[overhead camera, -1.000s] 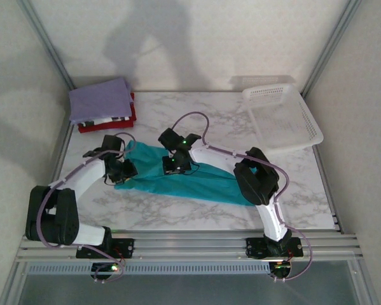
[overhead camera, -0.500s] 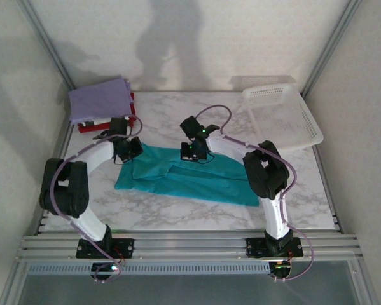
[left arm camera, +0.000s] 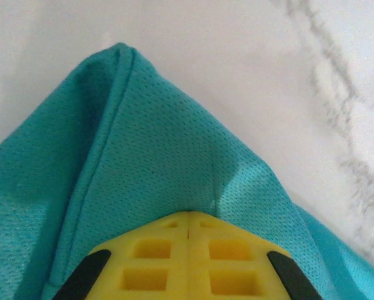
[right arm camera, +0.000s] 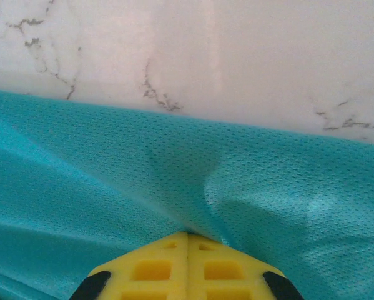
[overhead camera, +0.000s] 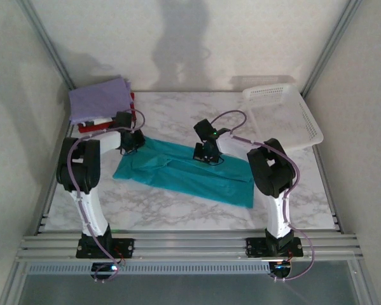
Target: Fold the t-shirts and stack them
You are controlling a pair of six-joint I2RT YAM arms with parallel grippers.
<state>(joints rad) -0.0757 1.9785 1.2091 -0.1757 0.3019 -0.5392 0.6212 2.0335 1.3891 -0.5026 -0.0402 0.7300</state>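
**Both grippers clamped on far edge of teal shirt**

Left gripper [overhead camera: 129, 143]: in the wrist view the two yellow fingers [left arm camera: 150, 251] met with no gap, with mesh cloth of the teal shirt [left arm camera: 143, 156] pinched at the tips. The cloth rose to the grip in a peaked fold, and a hemmed corner pointed away from the camera onto the bare marble table [left arm camera: 249, 56].

Right gripper [overhead camera: 206, 155]: its tips [right arm camera: 188, 236] were likewise pressed together, closed on a pucker of the same shirt [right arm camera: 174, 169]. The cloth's straight edge ran across that view, with table [right arm camera: 236, 50] beyond it.

From above, the teal shirt [overhead camera: 184, 173] lay mid-table as a long band, slanting from upper left to lower right. The left gripper held its far left corner, and the right gripper held the far edge near the middle. A lengthwise crease showed along the right half.

Folded stack sat at the far left corner of the table [overhead camera: 177, 213], just beyond the left gripper: lavender shirt [overhead camera: 100, 100] on top, patterned shirt [overhead camera: 105, 121] under it, red shirt [overhead camera: 91, 129] at the bottom. Whether the gripper touched the stack could not be told.

White basket [overhead camera: 282, 117] sat at the far right corner, well apart from the teal shirt.
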